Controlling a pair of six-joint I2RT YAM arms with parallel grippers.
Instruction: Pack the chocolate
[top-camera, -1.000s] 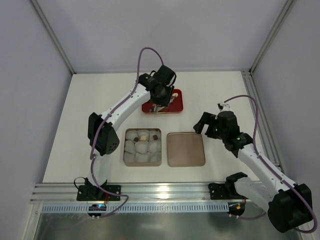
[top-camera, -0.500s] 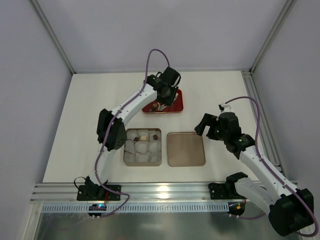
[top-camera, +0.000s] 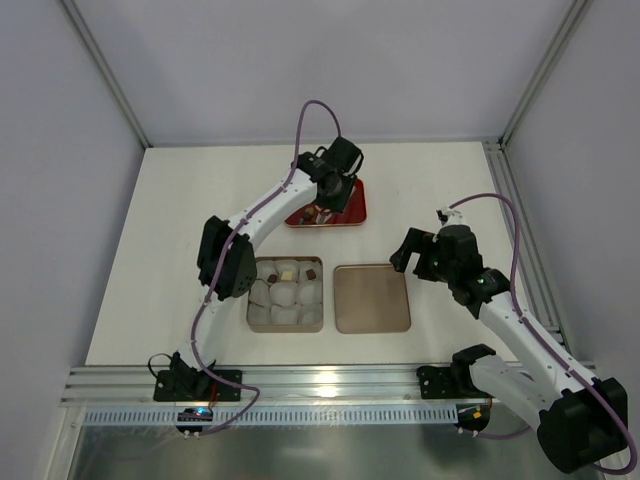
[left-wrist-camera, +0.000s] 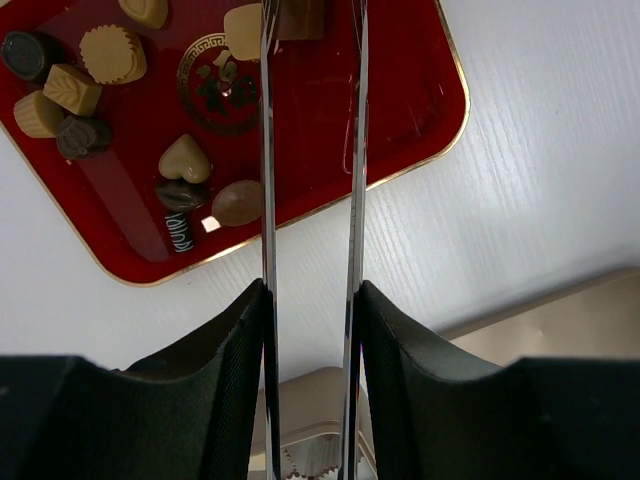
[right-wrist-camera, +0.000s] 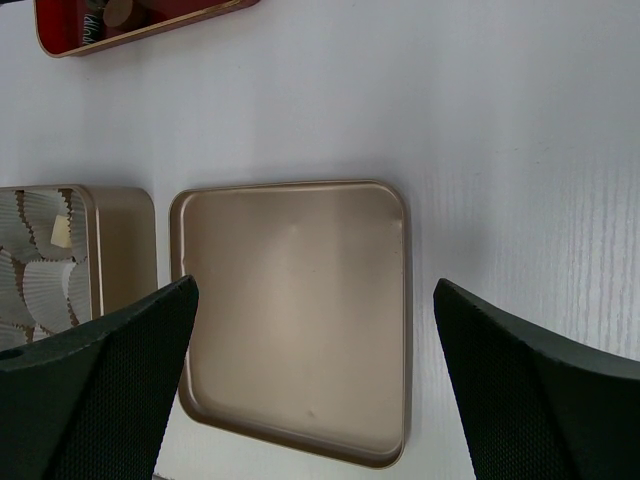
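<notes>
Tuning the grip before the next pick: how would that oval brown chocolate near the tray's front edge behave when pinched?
The oval chocolate looks rounded and glossy, so it could slip or roll from thin fingers. Being tiny, it is probably light. On the smooth red tray it may skid if nudged.

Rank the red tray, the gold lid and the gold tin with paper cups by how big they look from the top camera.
1. Gold lid and gold tin: they look about the same size, so I will not rank one over the other.
2. Red tray: it looks smaller, though the left arm hides part of it.
</notes>
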